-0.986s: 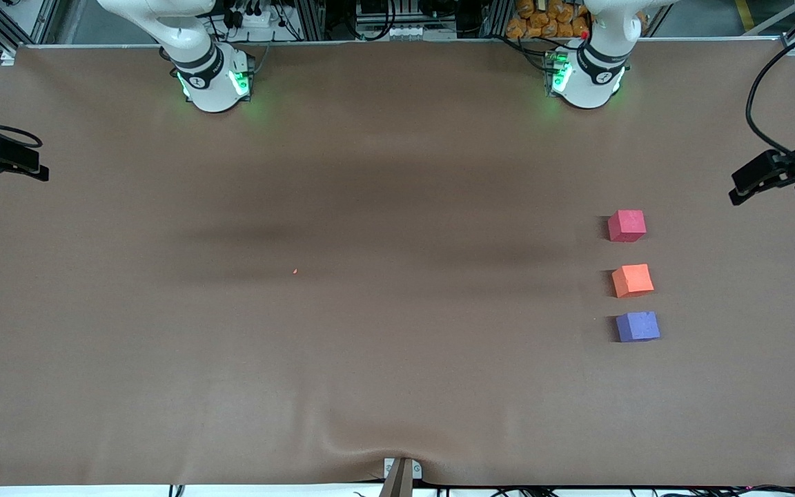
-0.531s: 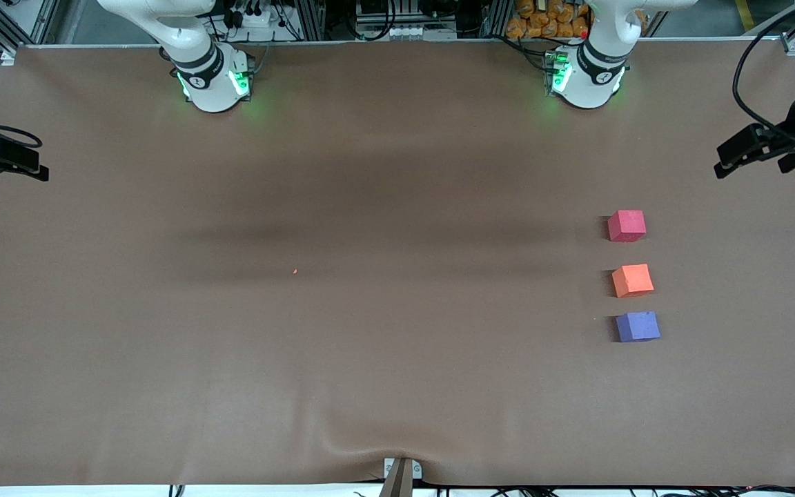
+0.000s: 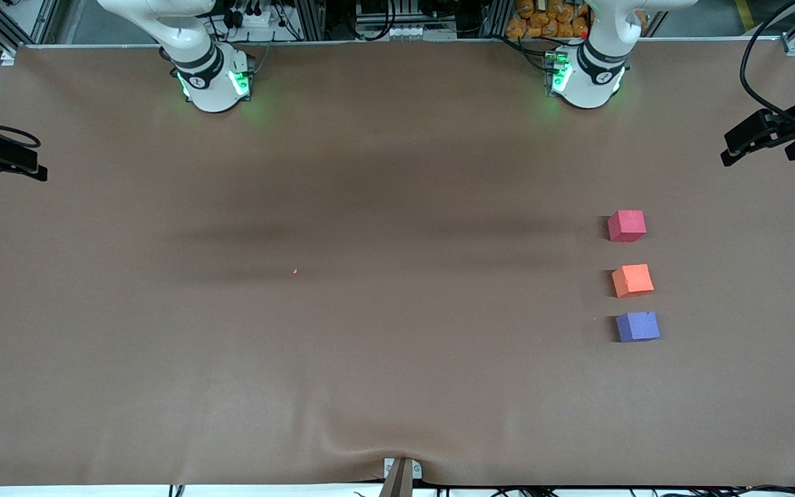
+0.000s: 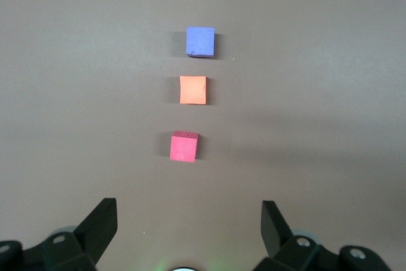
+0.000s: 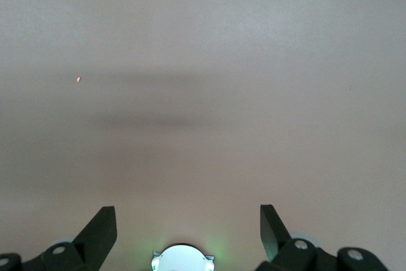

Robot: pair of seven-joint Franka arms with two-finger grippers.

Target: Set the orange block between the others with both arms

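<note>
Three cubes lie in a row at the left arm's end of the table. The orange block (image 3: 632,280) (image 4: 193,89) sits between the others, apart from both. The red-pink cube (image 3: 626,225) (image 4: 184,147) is farther from the front camera and the purple-blue cube (image 3: 638,326) (image 4: 200,41) is nearer. My left gripper (image 4: 189,211) (image 3: 729,150) hangs high over the table edge at the left arm's end, open and empty. My right gripper (image 5: 188,214) (image 3: 37,166) hangs open and empty over the right arm's end, above bare cloth.
A brown cloth (image 3: 370,310) covers the whole table, with a wrinkle at its front edge beside a small bracket (image 3: 401,473). A tiny orange speck (image 3: 295,271) (image 5: 78,79) lies mid-table. The two green-lit bases (image 3: 214,79) (image 3: 584,76) stand along the table edge farthest from the front camera.
The left gripper has drifted along the table edge toward the bases' side. The right gripper and the three cubes have stayed where they were.
</note>
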